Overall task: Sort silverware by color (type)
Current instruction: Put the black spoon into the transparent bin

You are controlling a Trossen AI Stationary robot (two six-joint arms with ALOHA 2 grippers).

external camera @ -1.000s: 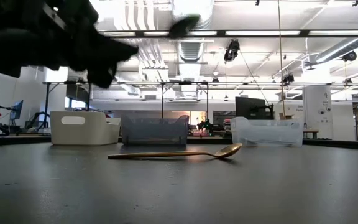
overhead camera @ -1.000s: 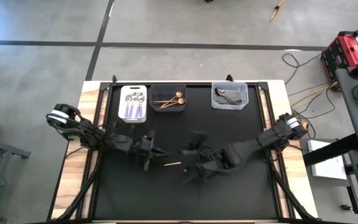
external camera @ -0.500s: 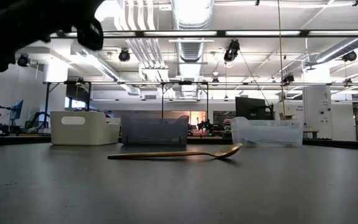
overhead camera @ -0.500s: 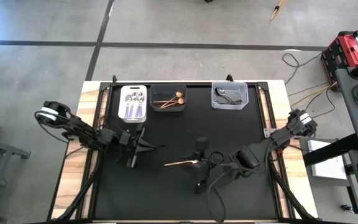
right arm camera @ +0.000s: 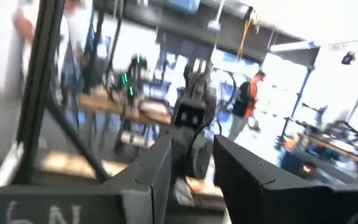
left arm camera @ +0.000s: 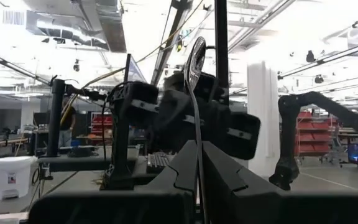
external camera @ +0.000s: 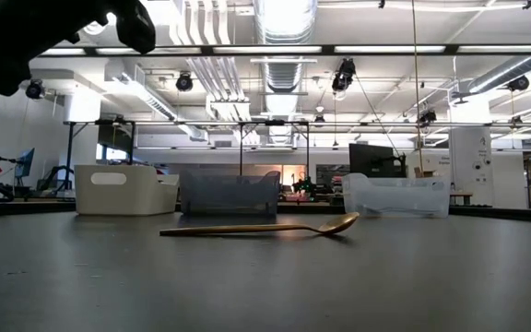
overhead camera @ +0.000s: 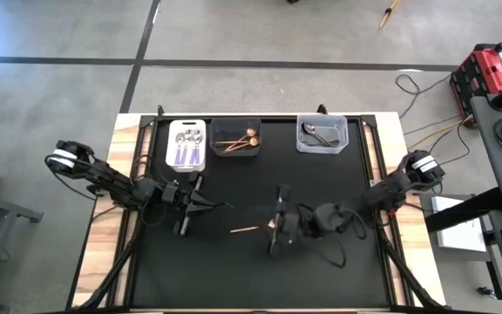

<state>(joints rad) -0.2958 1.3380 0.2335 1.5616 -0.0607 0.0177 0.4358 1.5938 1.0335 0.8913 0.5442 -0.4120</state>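
My left gripper (overhead camera: 200,203) is at the table's left middle, shut on a slim silver spoon (left arm camera: 196,62) that sticks out past its fingertips toward the table's right. A gold spoon (overhead camera: 251,228) lies flat on the black mat at the table's middle; it also shows in the low view (external camera: 265,227). My right gripper (overhead camera: 277,228) hovers open and empty by the gold spoon's bowl end, fingers pointing toward the table's left; its fingers stand apart in its wrist view (right arm camera: 192,146). My left gripper pinches the silver spoon's thin handle (left arm camera: 199,177) between its two fingers. The spoon lies along the fingers, and its bowl (left arm camera: 196,59) stands out beyond the fingertips. The fingers point about level toward the table's right. The spoon is lifted clear of the table.
Three small bins stand along the far edge: a white one (overhead camera: 172,145) with lilac-handled spoons, a dark one (overhead camera: 236,127) with gold spoons, a clear one (overhead camera: 322,146) with dark utensils. Bare black mat (overhead camera: 234,270) lies toward the near edge.
My left gripper has drawn back toward the table's left edge, keeping the spoon. My right arm has swung about over the mat's middle, and its gripper now stands by the gold spoon's bowl end. The gold spoon has stayed where it was.
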